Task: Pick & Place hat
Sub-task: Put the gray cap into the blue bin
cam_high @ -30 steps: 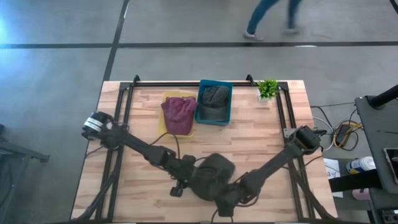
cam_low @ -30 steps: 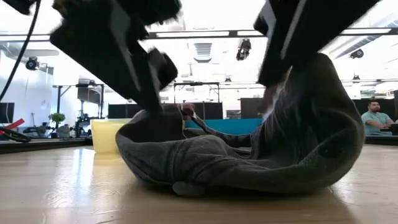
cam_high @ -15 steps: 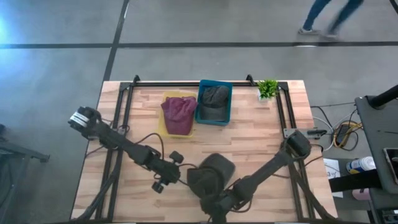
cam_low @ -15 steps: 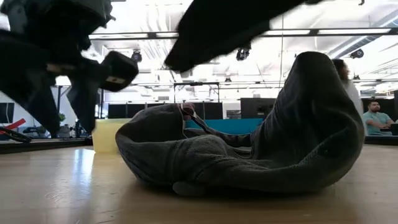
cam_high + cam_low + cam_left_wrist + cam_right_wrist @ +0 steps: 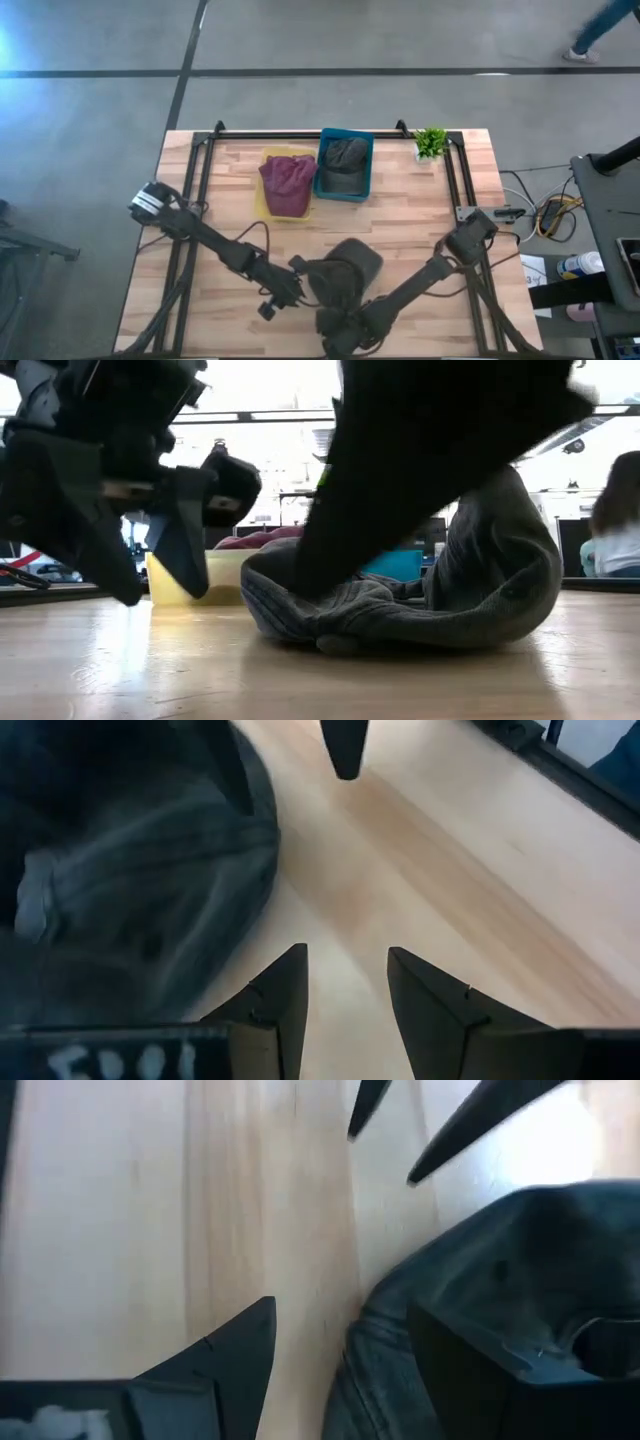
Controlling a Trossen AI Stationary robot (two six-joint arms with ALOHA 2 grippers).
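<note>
Lying on the wooden surface (image 5: 420, 230) near its front edge, the grey hat (image 5: 345, 272) sits between the left gripper (image 5: 345, 982), jaws spread and empty beside it, and the right gripper (image 5: 345, 1342), jaws spread astride its rim.

Low view: right arm (image 5: 440, 460) blocks the mid part of the grey hat (image 5: 500, 590), and both arms are cut off at the top edge. High view: right gripper (image 5: 335, 335) sits over the hat's near edge, fingertips not resolvable. Person (image 5: 615, 510) at far right is blurred and cut off by the edge.
</note>
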